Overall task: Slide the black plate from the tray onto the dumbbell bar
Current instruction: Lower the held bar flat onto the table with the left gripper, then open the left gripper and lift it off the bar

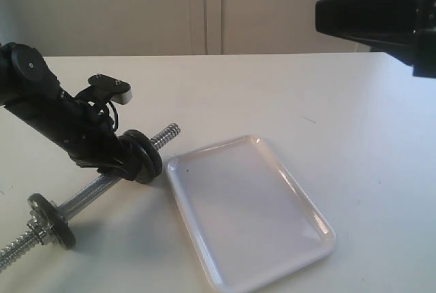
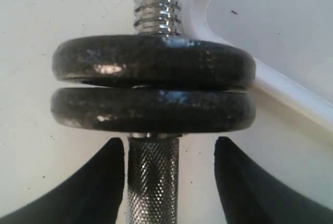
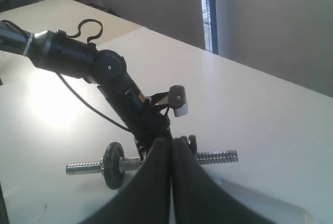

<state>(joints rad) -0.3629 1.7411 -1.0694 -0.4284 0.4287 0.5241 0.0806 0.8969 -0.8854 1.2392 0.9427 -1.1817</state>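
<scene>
Straddling the dumbbell bar [image 2: 152, 182] behind the seated black plate [image 2: 156, 60], the released left hand [image 2: 170, 151] likely guards it. The right hand [image 3: 171, 146] hangs clenched, empty.

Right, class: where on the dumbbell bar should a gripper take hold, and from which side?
Probably the knurled middle of the dumbbell bar, from above, jaws across it: it lies on the table, and discs crowd both ends.
</scene>
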